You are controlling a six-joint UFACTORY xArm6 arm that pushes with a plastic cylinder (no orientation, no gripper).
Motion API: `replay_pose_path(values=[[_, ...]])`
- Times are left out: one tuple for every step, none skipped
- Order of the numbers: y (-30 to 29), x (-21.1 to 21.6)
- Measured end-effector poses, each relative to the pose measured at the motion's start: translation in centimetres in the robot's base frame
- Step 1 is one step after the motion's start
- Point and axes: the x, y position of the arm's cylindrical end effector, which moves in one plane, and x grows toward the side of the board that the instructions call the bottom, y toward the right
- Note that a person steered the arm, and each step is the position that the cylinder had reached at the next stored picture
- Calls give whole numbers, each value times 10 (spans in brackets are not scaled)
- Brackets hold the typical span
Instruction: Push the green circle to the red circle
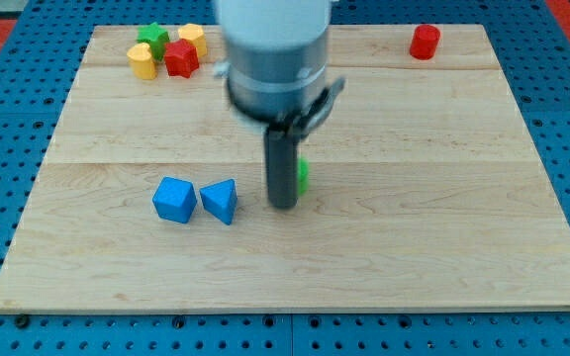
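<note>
The green circle [303,175] lies near the middle of the wooden board, mostly hidden behind my rod; only a sliver of its right edge shows. My tip [283,205] rests on the board at the circle's left, touching or nearly touching it. The red circle [425,42] stands at the view's top right, far up and to the right of the green circle.
A blue cube [174,200] and a blue triangular block [220,201] lie left of my tip. At the view's top left sit a green star [152,38], a red star [181,58], and two yellow blocks [142,60] [192,38]. The board's edge [295,309] runs along the view's bottom.
</note>
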Motion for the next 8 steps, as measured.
replay_pose_path(values=[[0,-68],[25,-65],[63,-116],[111,-128],[130,-144],[140,-186],[140,-167],[157,-128]])
